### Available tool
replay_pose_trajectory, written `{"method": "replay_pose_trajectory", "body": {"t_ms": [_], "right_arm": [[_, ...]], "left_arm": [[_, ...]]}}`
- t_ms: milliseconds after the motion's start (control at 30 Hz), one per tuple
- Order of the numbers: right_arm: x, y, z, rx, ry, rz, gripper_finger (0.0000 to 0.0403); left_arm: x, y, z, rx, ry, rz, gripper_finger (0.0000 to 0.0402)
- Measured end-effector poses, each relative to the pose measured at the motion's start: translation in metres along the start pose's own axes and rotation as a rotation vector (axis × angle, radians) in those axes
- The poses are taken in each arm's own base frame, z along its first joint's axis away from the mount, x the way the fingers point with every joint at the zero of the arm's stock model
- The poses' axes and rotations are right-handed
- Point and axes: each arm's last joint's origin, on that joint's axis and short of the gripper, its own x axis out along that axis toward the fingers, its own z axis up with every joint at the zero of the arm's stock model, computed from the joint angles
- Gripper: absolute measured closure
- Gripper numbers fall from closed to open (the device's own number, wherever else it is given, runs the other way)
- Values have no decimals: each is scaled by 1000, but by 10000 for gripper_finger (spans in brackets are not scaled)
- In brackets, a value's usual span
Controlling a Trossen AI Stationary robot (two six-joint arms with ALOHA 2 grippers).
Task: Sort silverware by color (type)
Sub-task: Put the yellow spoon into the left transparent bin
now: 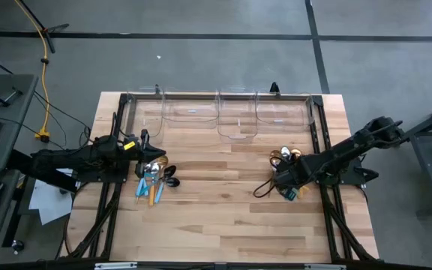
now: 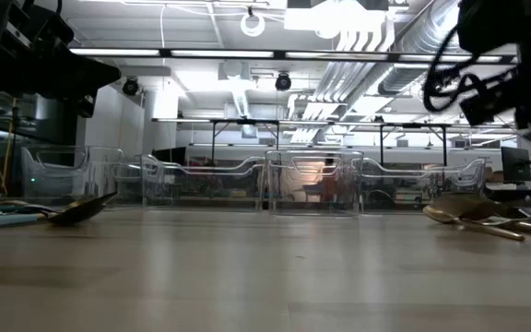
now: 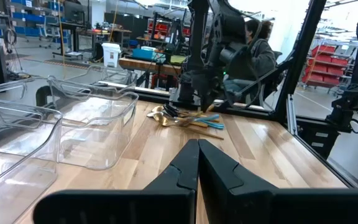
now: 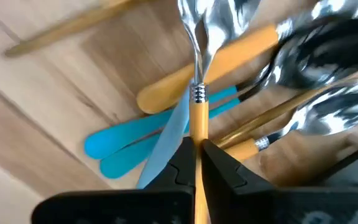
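Observation:
Two piles of silverware lie on the wooden table. The left pile (image 1: 154, 178) holds spoons with blue and orange handles and dark heads. The right pile (image 1: 283, 160) shows gold pieces, blue handles (image 4: 126, 146) and orange handles (image 4: 229, 59). My right gripper (image 1: 285, 180) is down at the right pile, shut on an orange-handled piece with a silver head (image 4: 202, 25). My left gripper (image 1: 145, 141) hovers just beyond the left pile, toward the far edge. It is shut (image 3: 197, 152) and holds nothing. My right gripper pinches the orange handle (image 4: 197, 127) of the silver-headed piece between its two fingers, a little behind the ribbed collar. The handle runs along the fingers, and the head points away from the wrist over the pile. Whether the piece is lifted clear, I cannot tell.
Four clear plastic bins (image 1: 190, 112) (image 1: 237, 120) (image 1: 283, 112) stand in a row along the table's far edge. Bare wood lies between the two piles (image 1: 220, 184). Dark frame rails run down the table's left and right sides. A person sits beyond the table (image 3: 260, 46).

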Motion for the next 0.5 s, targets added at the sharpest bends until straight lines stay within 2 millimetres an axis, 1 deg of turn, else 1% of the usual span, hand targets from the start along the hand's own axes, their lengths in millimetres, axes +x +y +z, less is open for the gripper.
{"method": "replay_pose_trajectory", "body": {"t_ms": [133, 267, 400, 500], "right_arm": [[-21, 4, 4, -38, -21, 3, 401], [-39, 11, 10, -85, -123, 18, 401], [-40, 19, 17, -94, -256, 54, 401], [-35, 22, 20, -110, -280, 85, 401]], "left_arm": [[0, 0, 0, 0, -1, 0, 402], [0, 0, 0, 0, 0, 0, 401], [0, 0, 0, 0, 0, 0, 401], [0, 0, 0, 0, -1, 0, 401]]}}
